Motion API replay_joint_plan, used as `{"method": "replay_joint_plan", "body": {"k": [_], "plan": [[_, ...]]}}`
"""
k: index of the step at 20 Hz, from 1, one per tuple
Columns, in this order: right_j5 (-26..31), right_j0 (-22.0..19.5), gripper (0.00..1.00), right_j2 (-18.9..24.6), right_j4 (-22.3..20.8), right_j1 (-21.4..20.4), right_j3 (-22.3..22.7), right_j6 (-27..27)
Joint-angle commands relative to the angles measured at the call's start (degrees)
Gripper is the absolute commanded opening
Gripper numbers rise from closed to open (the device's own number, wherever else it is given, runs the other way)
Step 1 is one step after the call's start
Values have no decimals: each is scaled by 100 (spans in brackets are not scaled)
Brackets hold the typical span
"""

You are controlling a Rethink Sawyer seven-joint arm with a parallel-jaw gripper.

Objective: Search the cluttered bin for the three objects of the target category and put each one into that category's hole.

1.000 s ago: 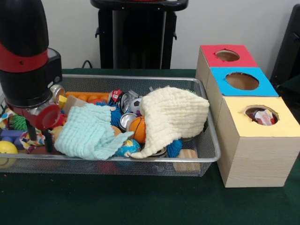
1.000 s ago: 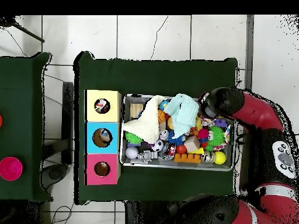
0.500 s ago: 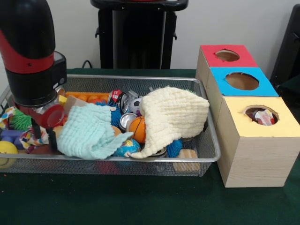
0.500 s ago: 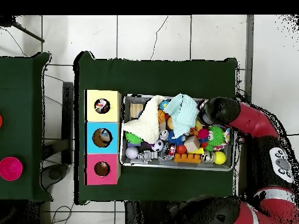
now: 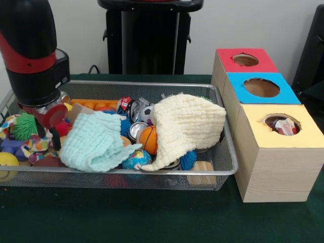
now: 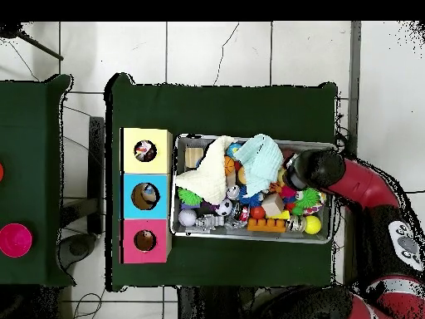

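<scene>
My gripper [image 5: 48, 137] hangs low at the left end of the wire bin [image 5: 152, 172], open, its dark fingers [image 5: 56, 143] just left of the mint cloth [image 5: 98, 144] and over small toys. Part of a colourful patterned cloth shows between them. A cream cloth [image 5: 187, 124] drapes over the bin's right half. A basketball [image 5: 148, 139], a globe ball [image 5: 136, 159], cans [image 5: 132, 109] and a soccer ball [image 5: 146, 112] lie between the cloths. In the overhead view the arm [image 6: 319, 166] hides the gripper beside the mint cloth [image 6: 261, 162].
Three boxes with holes stand right of the bin: red [image 5: 245, 61], blue [image 5: 260, 87], yellow [image 5: 281, 124] with something inside. A green spiky ball [image 5: 23, 126], a yellow ball [image 5: 6, 159] and an orange brick [image 5: 93, 105] crowd the left end.
The gripper has shifted toward the back of the bin at its left end and dropped slightly. The green spiky ball now shows more fully. The cloths lie much as before.
</scene>
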Motion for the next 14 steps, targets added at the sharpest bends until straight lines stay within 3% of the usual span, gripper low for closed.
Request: {"method": "replay_joint_plan", "body": {"k": [1,7,14], "plan": [[-514,-248,100,61,103,73,764,634],[-622,-434,100,27,-66,331,468,415],[-1181,-547,100,-52,-108,1168,-167,581]]}}
